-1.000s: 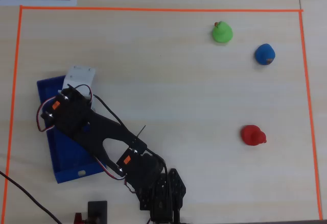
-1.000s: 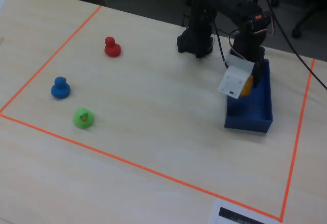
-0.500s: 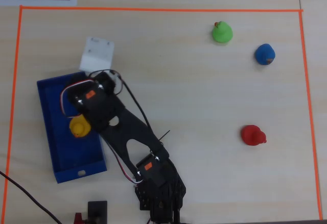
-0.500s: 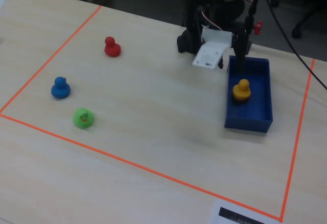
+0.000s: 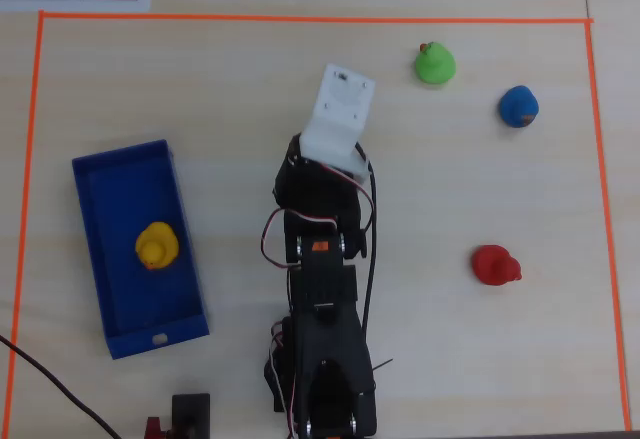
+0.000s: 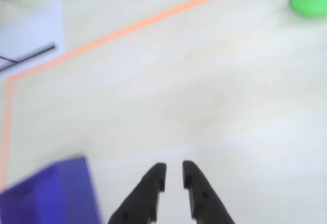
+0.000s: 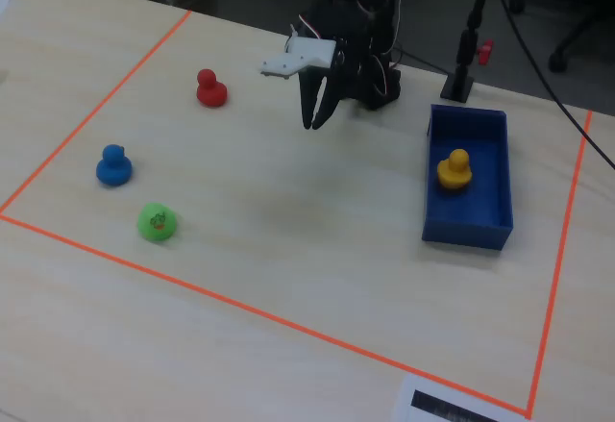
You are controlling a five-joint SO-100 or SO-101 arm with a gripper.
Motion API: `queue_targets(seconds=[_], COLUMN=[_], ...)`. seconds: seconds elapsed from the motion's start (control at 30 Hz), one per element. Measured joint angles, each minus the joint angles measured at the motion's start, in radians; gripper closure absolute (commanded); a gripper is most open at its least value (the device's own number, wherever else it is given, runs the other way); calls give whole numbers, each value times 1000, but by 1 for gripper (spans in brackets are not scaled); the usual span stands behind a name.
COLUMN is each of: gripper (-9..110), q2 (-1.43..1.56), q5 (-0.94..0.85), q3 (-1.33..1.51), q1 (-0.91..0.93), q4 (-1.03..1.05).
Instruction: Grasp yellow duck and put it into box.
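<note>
The yellow duck [image 5: 157,246] sits upright inside the blue box [image 5: 90,219], near its middle; it also shows in the fixed view [image 7: 455,170] within the box [image 7: 466,228]. My gripper [image 7: 313,122] hangs above bare table, well away from the box, pointing down. In the wrist view the gripper [image 6: 173,173] is empty, its jaws a narrow gap apart, with a blurred corner of the box [image 6: 51,196] at the lower left. In the overhead view the white wrist mount [image 5: 338,119] hides the fingertips.
A green duck [image 5: 435,63], a blue duck [image 5: 518,106] and a red duck [image 5: 495,265] stand on the table on the side away from the box. Orange tape [image 5: 300,19] frames the work area. The arm's base [image 5: 325,379] is at the bottom edge.
</note>
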Motion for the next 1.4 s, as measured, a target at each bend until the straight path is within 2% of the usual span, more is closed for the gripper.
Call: queue_targets(seconds=[0.17,0.37,0.77,0.87,0.93,1.4], gripper=[101,101,101,101,97,97], q2=[267,575,787,788,788,788], q5=[-12,-41,-92,-103,-103,-98], q3=[434,696,716,716,716,716], q1=[-2,0,5,5,5,5], q4=[-58,115,492,514,514,514])
